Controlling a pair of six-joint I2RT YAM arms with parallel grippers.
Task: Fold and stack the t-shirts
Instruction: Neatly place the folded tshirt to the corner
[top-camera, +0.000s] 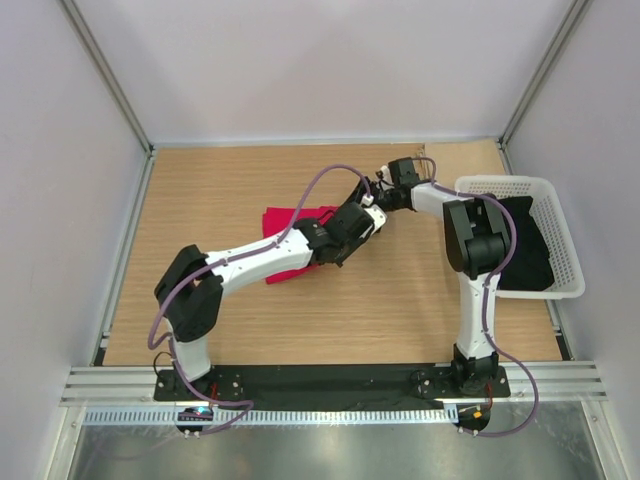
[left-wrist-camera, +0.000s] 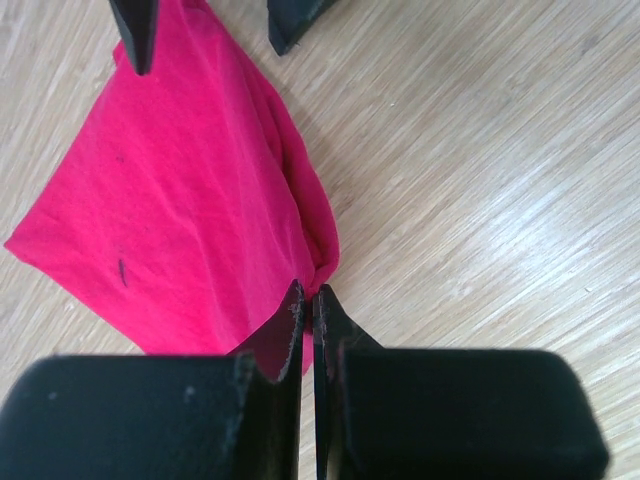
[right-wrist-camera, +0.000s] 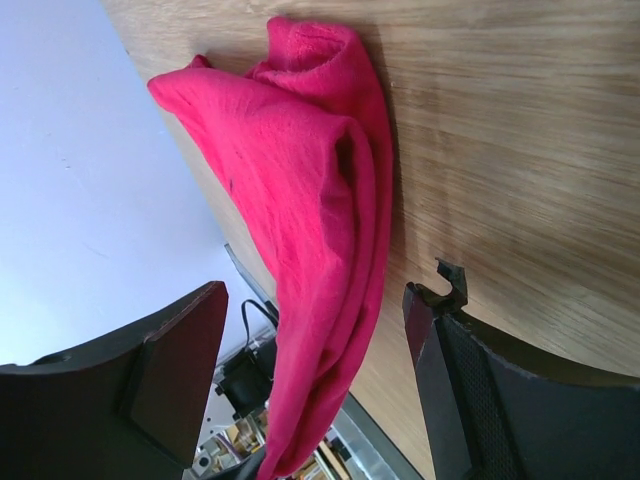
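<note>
The crimson t-shirt (left-wrist-camera: 180, 200) is soft matt cloth, finely creased. The table (left-wrist-camera: 480, 180) has a smooth, pale wood-grain top with a faint sheen. The left gripper (left-wrist-camera: 309, 292) looks like matt black plastic, lightly scuffed. The basket (top-camera: 566, 235) is white plastic lattice.

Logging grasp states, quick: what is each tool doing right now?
Left tool: closed, pinching the red t-shirt.
Right tool: open, holding nothing.
</note>
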